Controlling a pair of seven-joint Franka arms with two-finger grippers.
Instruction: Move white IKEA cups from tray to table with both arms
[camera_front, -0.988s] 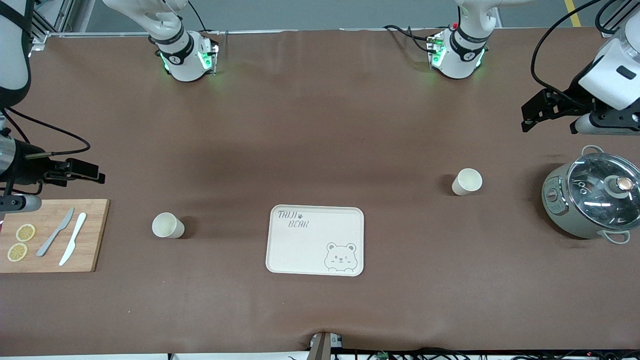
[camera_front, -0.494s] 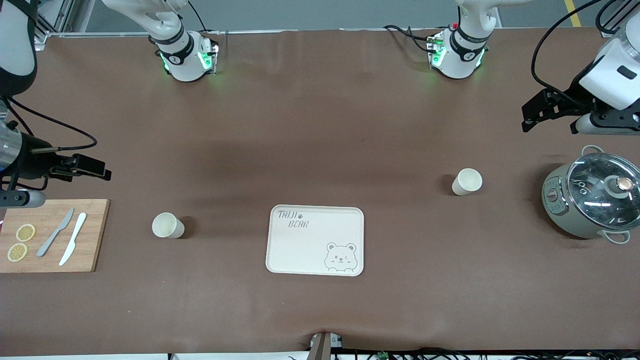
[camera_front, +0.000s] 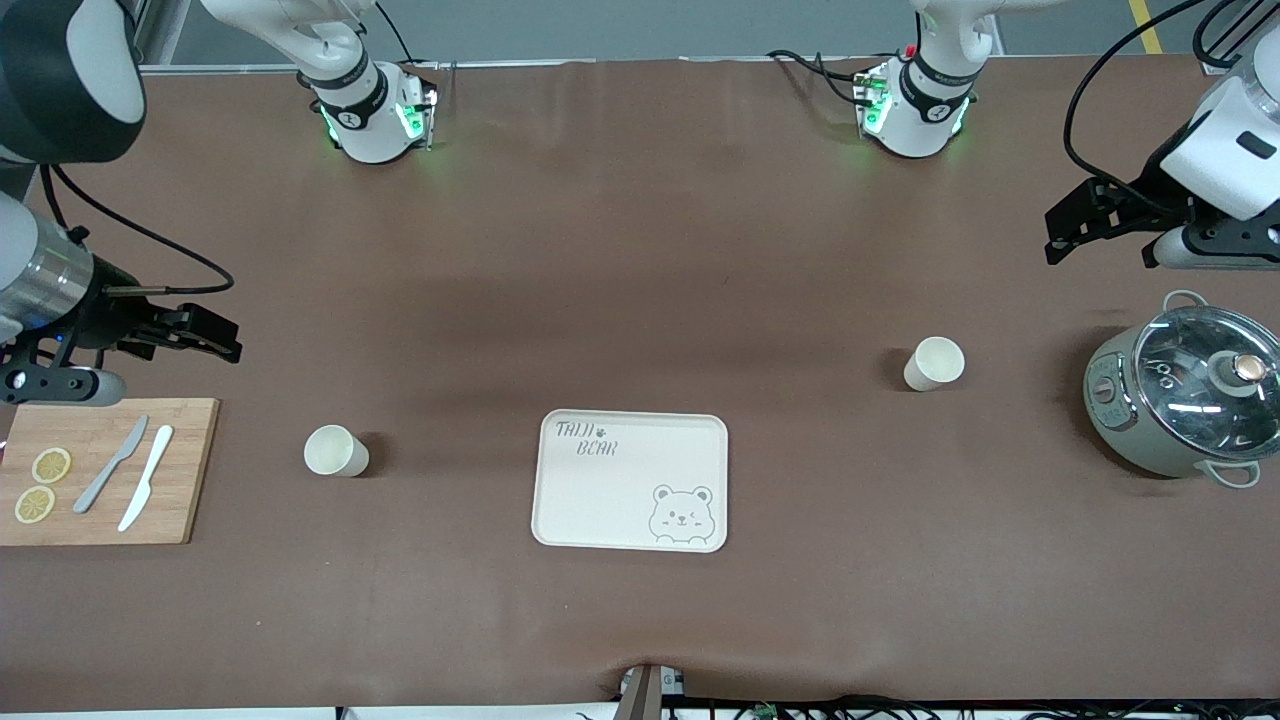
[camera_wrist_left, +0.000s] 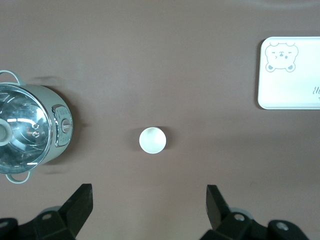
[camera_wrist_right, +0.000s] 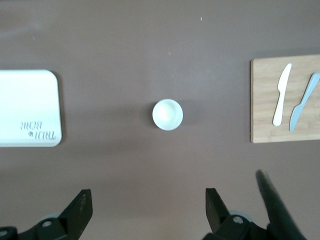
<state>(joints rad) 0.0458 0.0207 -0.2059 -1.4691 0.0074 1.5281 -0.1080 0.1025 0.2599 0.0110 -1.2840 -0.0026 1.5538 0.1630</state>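
Though the task asks for cups to leave the tray (camera_front: 630, 480), the tray already lies bare near the front camera, midway along the table (camera_front: 640, 250), with only its lettering and bear face showing.

Both cups stand upright on the table, apart from the tray. One cup (camera_front: 335, 451) sits toward the right arm's end, level with the tray and between it and the board (camera_front: 105, 470); the board carries two knives (camera_front: 130, 475) and lemon slices (camera_front: 42, 485). The other cup (camera_front: 934, 363) stands farther from the camera, toward the left arm's end, between the tray and the lidded pot (camera_front: 1185, 400).

Farther up, the right gripper (camera_front: 210, 335) hangs over bare table above the board's edge, jaws wide apart and empty. Its wrist view shows the near cup (camera_wrist_right: 167, 114) centred ahead of the gap between its fingers (camera_wrist_right: 80, 207), so that cup lies straight down the jaws' line, and this arm is plainly the nearer one to it.

Over the table near the pot, the left gripper (camera_front: 1075, 225) hangs with jaws likewise spread and empty; its wrist view has the farther cup (camera_wrist_left: 152, 140) centred ahead of its fingers (camera_wrist_left: 82, 202).

Judging by this layout, the transfer looks complete, and neither arm needs to grasp anything further.
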